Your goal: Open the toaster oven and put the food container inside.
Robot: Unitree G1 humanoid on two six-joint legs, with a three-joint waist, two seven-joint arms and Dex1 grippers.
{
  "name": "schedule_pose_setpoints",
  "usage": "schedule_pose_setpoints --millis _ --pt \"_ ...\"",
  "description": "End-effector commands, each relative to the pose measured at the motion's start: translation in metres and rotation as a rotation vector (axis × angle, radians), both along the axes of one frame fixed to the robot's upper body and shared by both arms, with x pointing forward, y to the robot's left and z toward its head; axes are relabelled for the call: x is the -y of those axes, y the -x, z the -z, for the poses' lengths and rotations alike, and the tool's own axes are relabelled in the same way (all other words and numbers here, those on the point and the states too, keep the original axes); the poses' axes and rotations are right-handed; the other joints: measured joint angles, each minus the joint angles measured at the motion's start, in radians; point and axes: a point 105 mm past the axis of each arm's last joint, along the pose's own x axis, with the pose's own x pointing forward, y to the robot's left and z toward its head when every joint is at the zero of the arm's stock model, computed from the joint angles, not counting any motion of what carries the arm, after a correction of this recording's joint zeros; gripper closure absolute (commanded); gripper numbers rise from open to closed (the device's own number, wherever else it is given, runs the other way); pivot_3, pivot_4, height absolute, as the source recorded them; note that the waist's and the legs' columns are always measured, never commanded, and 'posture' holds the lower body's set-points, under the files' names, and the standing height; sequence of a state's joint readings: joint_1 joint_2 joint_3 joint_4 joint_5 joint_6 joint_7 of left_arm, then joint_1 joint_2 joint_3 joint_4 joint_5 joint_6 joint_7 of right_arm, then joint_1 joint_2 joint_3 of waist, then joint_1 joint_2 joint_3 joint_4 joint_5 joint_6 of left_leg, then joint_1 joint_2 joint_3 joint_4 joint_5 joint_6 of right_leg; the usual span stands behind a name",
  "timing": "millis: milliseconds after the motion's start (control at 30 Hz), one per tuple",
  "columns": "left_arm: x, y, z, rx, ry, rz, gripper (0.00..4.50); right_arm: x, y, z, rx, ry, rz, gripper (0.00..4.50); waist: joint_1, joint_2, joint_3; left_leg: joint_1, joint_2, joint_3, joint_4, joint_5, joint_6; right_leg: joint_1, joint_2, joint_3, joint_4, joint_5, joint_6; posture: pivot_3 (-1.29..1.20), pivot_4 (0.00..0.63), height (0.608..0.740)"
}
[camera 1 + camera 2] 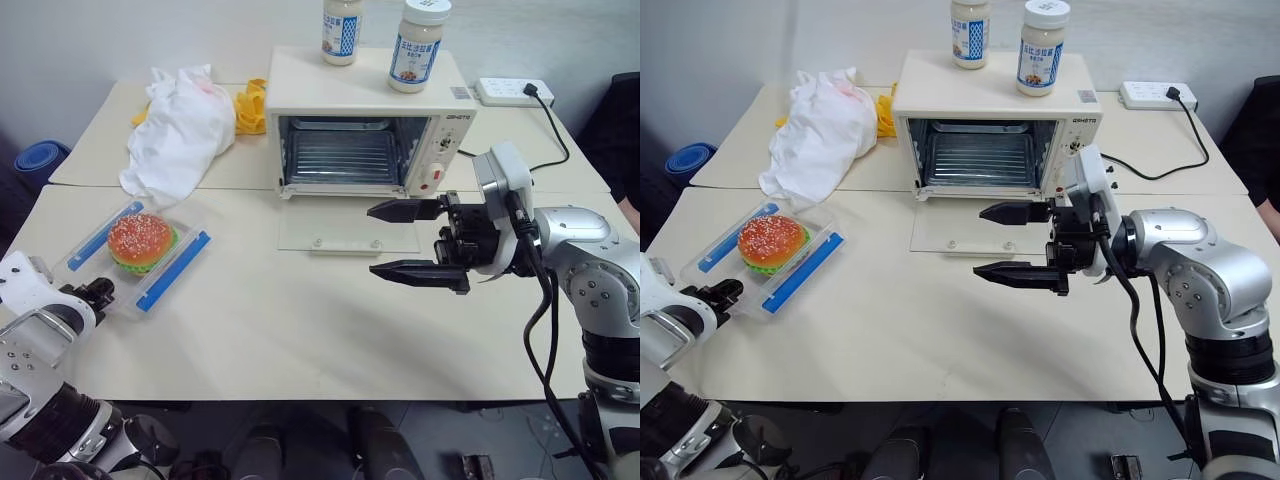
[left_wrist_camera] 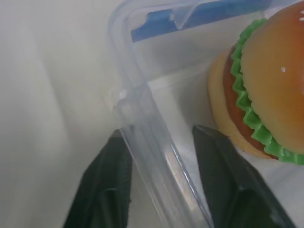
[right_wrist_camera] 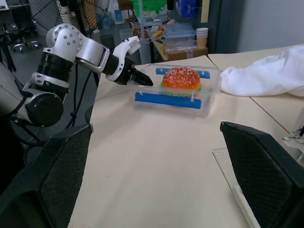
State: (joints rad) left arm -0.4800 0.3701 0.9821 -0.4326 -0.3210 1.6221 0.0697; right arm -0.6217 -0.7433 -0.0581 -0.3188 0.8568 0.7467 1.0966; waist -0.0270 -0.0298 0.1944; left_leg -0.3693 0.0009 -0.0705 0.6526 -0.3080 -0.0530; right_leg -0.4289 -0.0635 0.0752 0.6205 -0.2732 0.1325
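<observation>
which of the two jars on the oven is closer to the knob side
The jar with the orange-and-blue label, standing toward the toaster oven's right end; the blue-patterned jar stands nearer the middle.

The 2 head cameras look down over the same bench [image 1: 300,330]. The left wrist camera sits very close to the food container [image 2: 156,118]. The right wrist camera sees it from far across.

Lab or workshop: storage shelves [image 3: 164,19], standing fan [image 3: 45,12], joined tables [image 1: 300,320].
</observation>
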Motion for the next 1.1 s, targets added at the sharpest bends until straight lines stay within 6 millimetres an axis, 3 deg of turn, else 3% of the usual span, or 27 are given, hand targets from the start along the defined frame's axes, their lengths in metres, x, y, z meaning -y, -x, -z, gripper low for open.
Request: schedule_pose_setpoints --millis 33,200,400,533,767,933,1100 --pt "-0.010 0.001 -0.002 -0.018 -0.013 -0.033 3.52 0.005 0.008 -0.013 0.055 -0.015 0.011 0.00 0.001 0.000 0.000 0.000 0.000 0.000 0.000 0.000 0.000 0.000 0.000 0.000 0.000 0.000 0.000 0.00 0.150 0.740" --pt "-0.018 -0.001 -0.002 -0.046 -0.002 -0.020 4.48 0.009 0.012 -0.011 0.025 -0.026 0.030 0.00 -0.003 0.000 0.000 0.001 0.000 0.000 -0.001 0.000 0.000 0.000 0.000 0.000 0.001 0.000 0.000 0.00 0.150 0.740" --pt "0.004 -0.025 -0.030 0.062 0.030 0.208 4.48 0.016 0.013 -0.013 0.025 -0.029 0.103 0.00 0.000 0.000 0.000 0.000 0.000 -0.001 -0.001 0.000 0.000 0.000 0.000 -0.001 0.001 0.000 -0.001 0.00 0.150 0.740" --pt "0.023 -0.034 -0.038 0.051 0.016 0.376 4.48 0.022 0.014 -0.008 0.017 -0.014 0.140 0.00 0.000 -0.001 0.000 -0.001 0.000 -0.002 -0.001 0.000 -0.001 0.000 -0.001 -0.002 -0.001 0.000 -0.001 0.00 0.150 0.740" --pt "0.086 -0.064 -0.073 0.034 -0.052 0.720 4.48 0.047 0.014 0.000 0.007 -0.003 0.285 0.00 0.015 -0.002 0.000 -0.002 -0.002 -0.003 -0.001 0.000 -0.001 0.000 -0.003 -0.003 -0.002 0.000 0.000 0.00 0.150 0.740" --pt "0.161 -0.101 -0.093 0.043 -0.030 0.891 4.48 0.072 0.011 0.003 0.003 -0.023 0.438 0.00 0.029 -0.002 0.001 -0.002 -0.003 -0.002 -0.001 0.000 0.000 0.001 -0.004 -0.003 -0.002 0.000 0.000 0.00 0.150 0.740" --pt "0.208 -0.116 -0.094 0.004 -0.046 0.942 4.48 0.078 0.011 0.007 0.010 -0.035 0.501 0.00 0.015 -0.002 0.001 -0.003 -0.003 0.000 -0.001 0.001 0.000 -0.001 -0.003 -0.001 -0.003 0.001 0.001 0.00 0.150 0.740"
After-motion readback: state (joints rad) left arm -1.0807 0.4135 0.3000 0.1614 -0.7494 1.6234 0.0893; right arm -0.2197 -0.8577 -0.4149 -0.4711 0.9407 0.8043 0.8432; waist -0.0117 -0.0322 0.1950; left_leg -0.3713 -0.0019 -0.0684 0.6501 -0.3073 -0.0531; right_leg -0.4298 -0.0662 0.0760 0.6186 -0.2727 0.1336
